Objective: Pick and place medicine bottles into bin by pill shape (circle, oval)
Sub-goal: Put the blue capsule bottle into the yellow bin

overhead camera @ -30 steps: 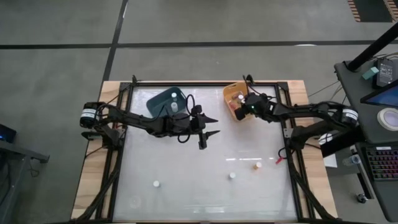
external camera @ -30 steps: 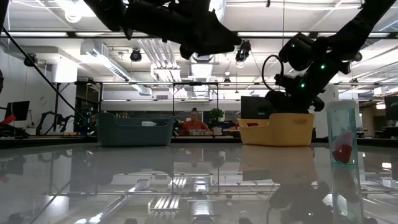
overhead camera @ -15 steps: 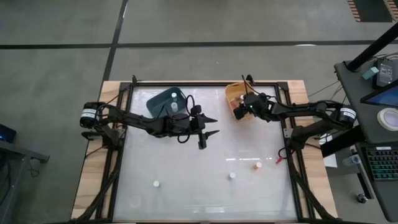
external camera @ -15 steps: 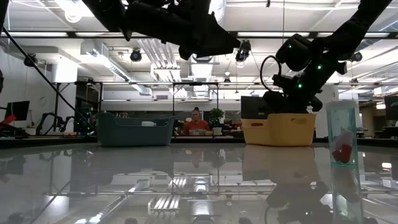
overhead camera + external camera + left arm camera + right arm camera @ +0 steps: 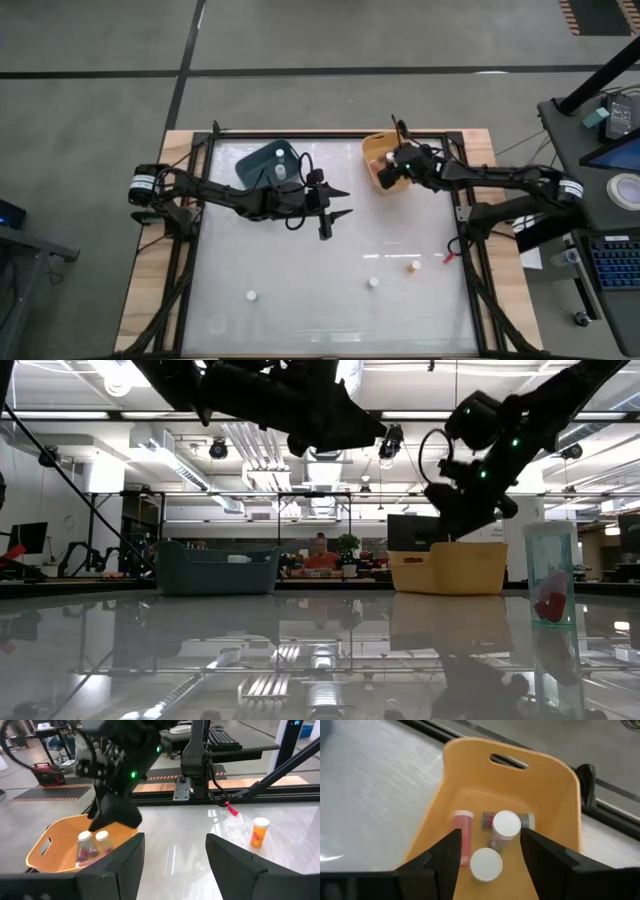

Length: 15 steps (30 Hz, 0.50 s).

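Glossy table (image 5: 300,660): teal bin (image 5: 216,570) at left, yellow bin (image 5: 449,568) at right under a dark arm, clear bottle (image 5: 551,572) nearest, person (image 5: 319,556) seated beyond.

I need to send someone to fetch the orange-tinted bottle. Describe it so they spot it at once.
Start at the white table seen from above and go to its right edge, near the small red scrap. The orange-tinted bottle stands there upright, out in the open, just right of a loose white-topped bottle. It alone has an amber body; its neighbours look white from above.
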Motion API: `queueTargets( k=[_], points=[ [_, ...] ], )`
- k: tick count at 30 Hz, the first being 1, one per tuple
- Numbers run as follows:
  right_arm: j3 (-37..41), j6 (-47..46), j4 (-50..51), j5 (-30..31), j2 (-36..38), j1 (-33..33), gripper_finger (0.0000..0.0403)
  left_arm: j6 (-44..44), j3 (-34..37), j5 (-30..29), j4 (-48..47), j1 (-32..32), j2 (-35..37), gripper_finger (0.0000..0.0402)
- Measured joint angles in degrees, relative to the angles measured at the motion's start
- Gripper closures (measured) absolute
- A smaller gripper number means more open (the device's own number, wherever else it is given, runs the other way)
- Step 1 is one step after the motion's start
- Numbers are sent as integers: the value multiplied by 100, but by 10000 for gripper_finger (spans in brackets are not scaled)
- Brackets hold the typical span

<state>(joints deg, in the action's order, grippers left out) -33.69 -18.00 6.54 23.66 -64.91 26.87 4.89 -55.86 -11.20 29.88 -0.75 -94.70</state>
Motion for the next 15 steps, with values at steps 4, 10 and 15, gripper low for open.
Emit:
queueTargets(
  k=[4, 10, 15],
  points=[
    [-102, -1, 379, -7, 467, -211, 212, -72, 2, 0, -127, -23, 2, 207],
    [-60, 1, 524, -11, 1199, -844, 221, -381, 2, 22, -505, -114, 15, 207],
    [-42, 221, 504, -14, 1551, -1483, 227, -748, -12, 47, -1020, -270, 14, 207]
  ],
)
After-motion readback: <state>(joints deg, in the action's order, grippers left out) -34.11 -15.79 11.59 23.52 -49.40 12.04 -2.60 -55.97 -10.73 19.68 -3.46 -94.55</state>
